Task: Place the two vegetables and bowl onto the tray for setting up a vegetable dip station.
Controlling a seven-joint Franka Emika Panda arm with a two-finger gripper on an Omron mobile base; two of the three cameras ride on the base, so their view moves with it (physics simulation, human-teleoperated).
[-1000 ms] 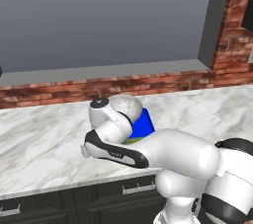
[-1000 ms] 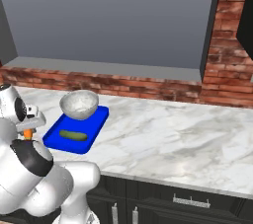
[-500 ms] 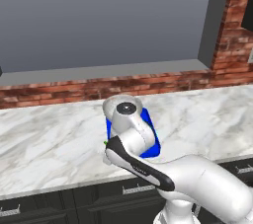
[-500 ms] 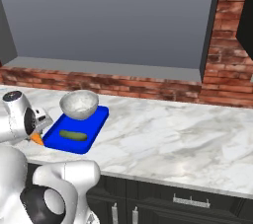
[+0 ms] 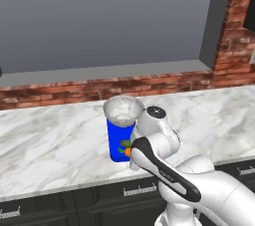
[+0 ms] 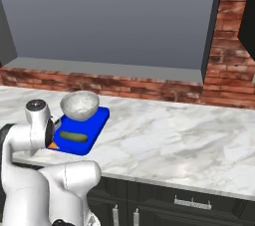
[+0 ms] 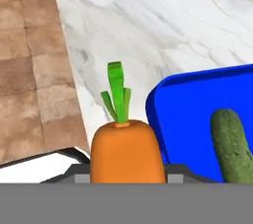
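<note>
The carrot (image 7: 127,151) is held between the jaws, which are closed on its thick end. In the hand view it rises straight up from the bottom edge, with the green stem (image 7: 116,92) pointing away from the camera. It is carried lengthwise, most likely so that it can be laid down flat next to the other vegetable.

Just beside the carrot, the rounded corner of the blue tray (image 7: 170,99) is seen, and the carrot is not yet over it; the marble counter (image 7: 133,25) is below the stem. The cucumber (image 7: 232,146) is already lying on the tray, near its edge. Free blue surface is left beside it, so a place for the carrot seems to be available.

In the right base view the gripper (image 6: 52,145) is at the near corner of the tray (image 6: 99,118), where a small orange piece is visible. The bowl (image 6: 79,105) is placed at the far end of the tray, and the cucumber (image 6: 72,136) lies in the middle. By judgement, only the carrot remains to be set down.
</note>
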